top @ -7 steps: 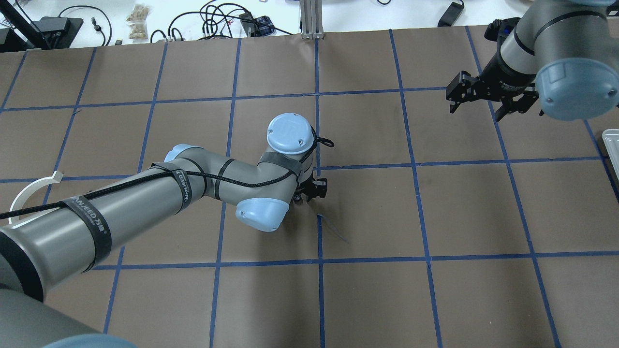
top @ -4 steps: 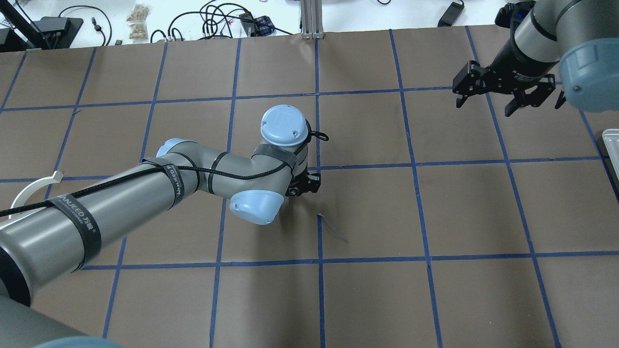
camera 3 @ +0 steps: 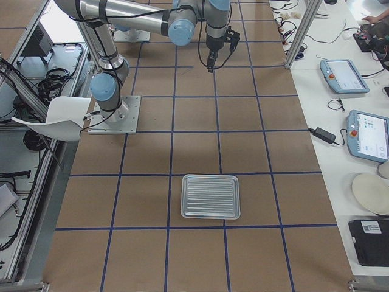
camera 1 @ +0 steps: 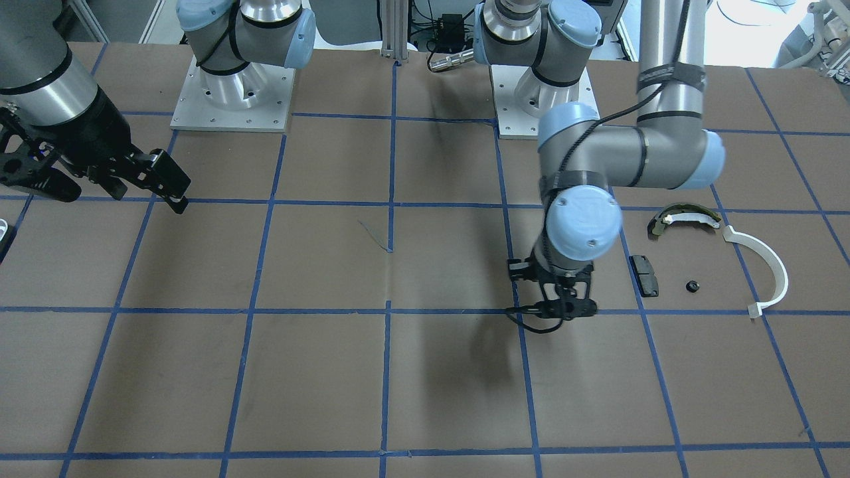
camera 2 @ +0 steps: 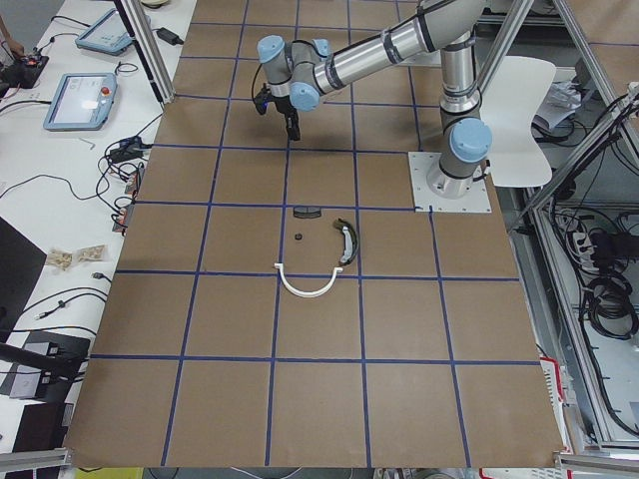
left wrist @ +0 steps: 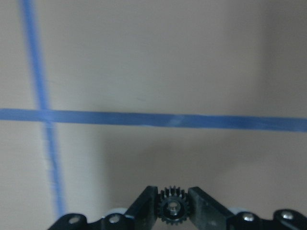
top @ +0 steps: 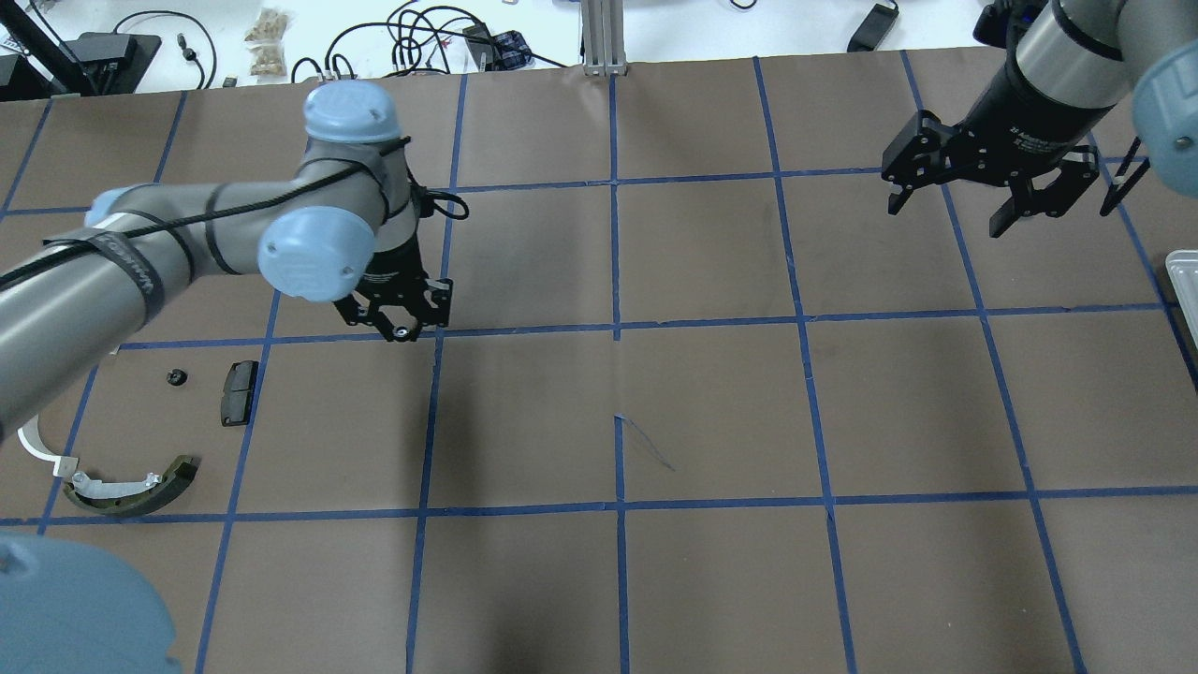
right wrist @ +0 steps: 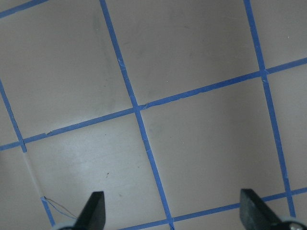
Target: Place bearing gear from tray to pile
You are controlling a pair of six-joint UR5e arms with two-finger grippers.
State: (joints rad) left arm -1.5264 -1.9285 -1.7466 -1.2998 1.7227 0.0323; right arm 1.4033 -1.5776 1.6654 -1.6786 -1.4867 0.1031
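My L hand (top: 398, 323) is clamped on the gear (left wrist: 171, 209). The wrist view shows a small black toothed wheel w/ a metal hub, pinched btwn both fingers (left wrist: 144, 206), teeth against each pad. The hand points down & hangs above the counter (top: 711, 402), over a blue tape line (left wrist: 158, 119) close to a grid crossing. The gear is off the surface, not set down yet.

The pile lies on my L side, near the hand but apart from it. A black pad (top: 239, 391) is closest, w/ a tiny black round bit (top: 174, 377) just beside it. An olive-green curved shoe (top: 131, 491) w/ a white strip sits nearer my base. A thin white half-ring (camera 1: 770, 265) is at the outer side, partly hidden by my arm in the overhead view. One end of the ring is just beside an end of the shoe; can't tell if they touch.

My R hand (top: 947, 213) is well apart, over the other half of the counter, fingers spread wide w/ nothing btwn them. Its wrist view shows only brown paper & tape. The ribbed metal tray (camera 3: 211, 196) lies flat toward my R end, well away from both hands.
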